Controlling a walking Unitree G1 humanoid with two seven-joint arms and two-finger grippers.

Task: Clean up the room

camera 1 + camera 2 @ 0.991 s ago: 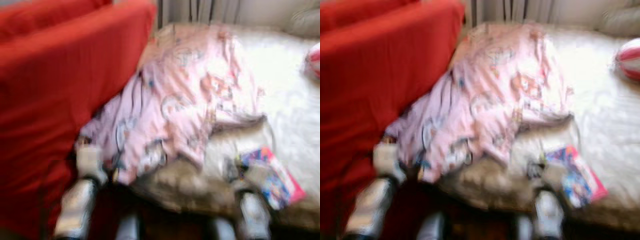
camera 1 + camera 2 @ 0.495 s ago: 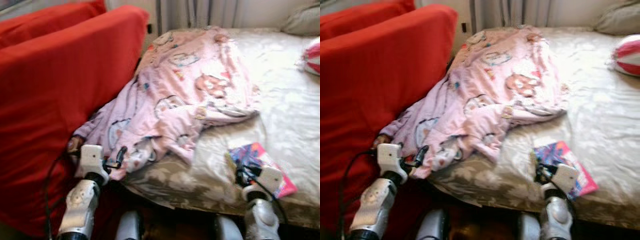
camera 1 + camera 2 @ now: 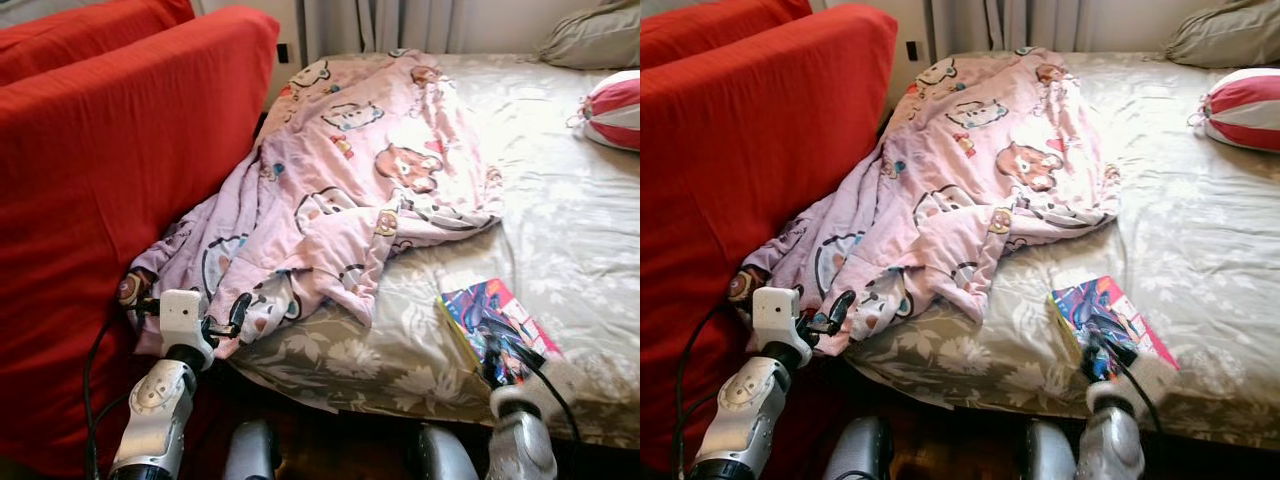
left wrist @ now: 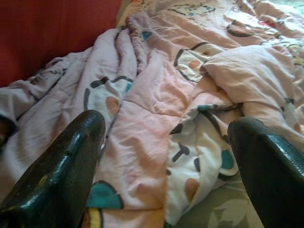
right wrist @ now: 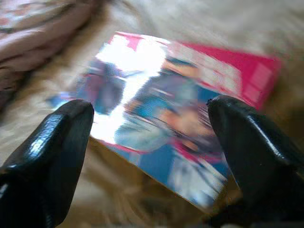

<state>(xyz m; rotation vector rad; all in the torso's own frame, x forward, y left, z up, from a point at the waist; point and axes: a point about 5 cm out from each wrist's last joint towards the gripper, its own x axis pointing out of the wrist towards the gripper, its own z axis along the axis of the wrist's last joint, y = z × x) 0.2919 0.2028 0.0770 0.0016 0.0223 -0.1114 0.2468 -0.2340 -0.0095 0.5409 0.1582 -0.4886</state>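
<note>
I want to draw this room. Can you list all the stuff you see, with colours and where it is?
Blanket: one, pink with cartoon animals, crumpled on the bed's left side, hanging off the near edge.
Bed: one, beige flowery sheet, across the middle and right.
Book: one, bright blue and pink cover, flat on the bed near the front edge.
Ball: one, red and white stripes, on the bed at the far right.
Pillow: one, beige, at the bed's far right corner.
Sofa: one, red, left of the bed.
Curtain: pale, behind the bed.
Left gripper: black fingers open, at the blanket's hanging edge.
Right gripper: black fingers open, just over the book.
</note>
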